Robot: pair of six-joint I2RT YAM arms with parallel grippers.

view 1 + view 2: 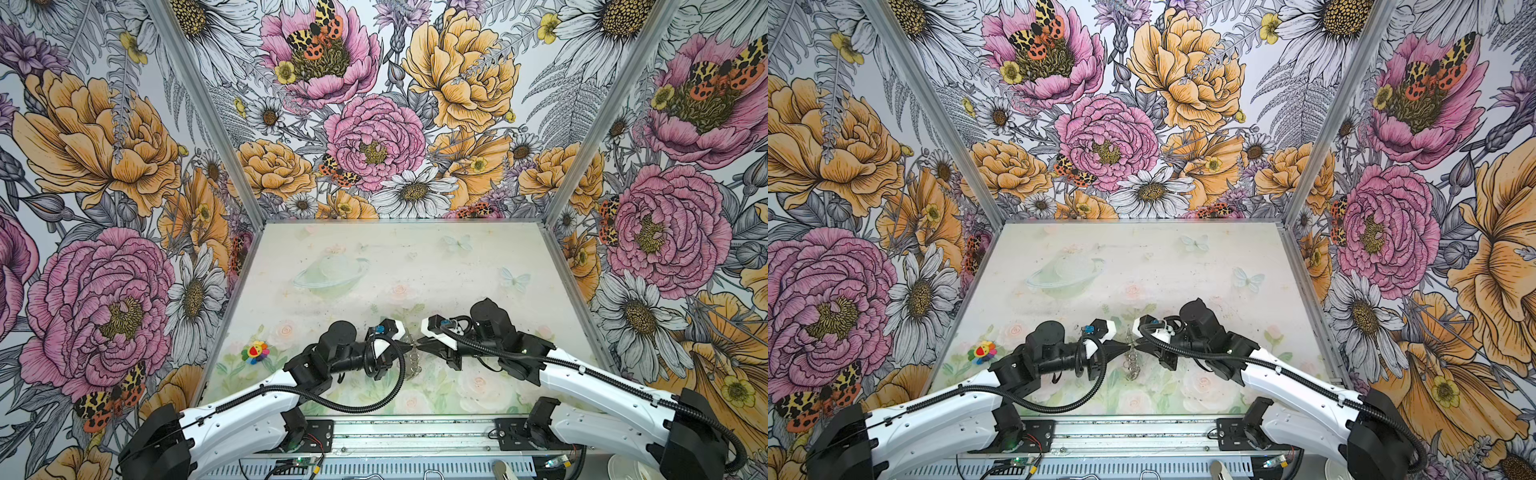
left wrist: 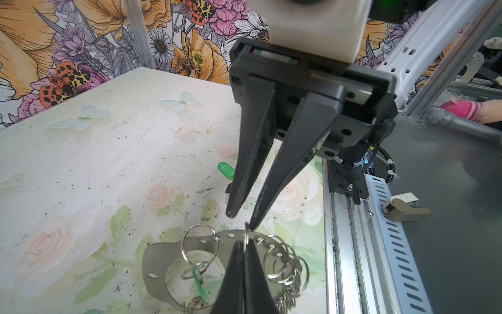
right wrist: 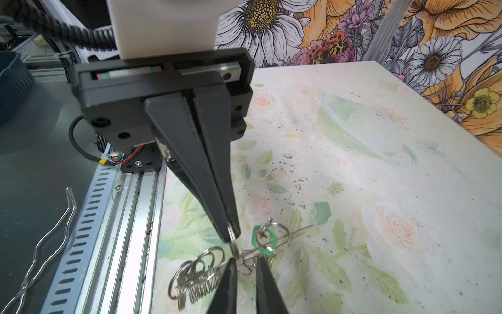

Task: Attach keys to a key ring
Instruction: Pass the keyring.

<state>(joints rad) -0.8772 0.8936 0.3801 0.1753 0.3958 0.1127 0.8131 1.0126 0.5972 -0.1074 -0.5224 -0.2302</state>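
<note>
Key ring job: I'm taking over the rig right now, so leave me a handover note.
Left tool: shut on a small silver wire ring at the edge of the flat grey horseshoe-shaped metal plate, which stands upright.
Right tool: open, empty, tips beside that ring.
Done: one bright green plastic key tag appears to hang from a ring on the plate.
To do: the second green tag lies loose on the pale flower-printed table beyond the right tool; it needs threading on.

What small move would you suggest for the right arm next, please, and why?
Probably close the right gripper on the ring beside the left fingers: its jaws stand slightly apart, and the left gripper pinches a wire ring of the key ring.
</note>
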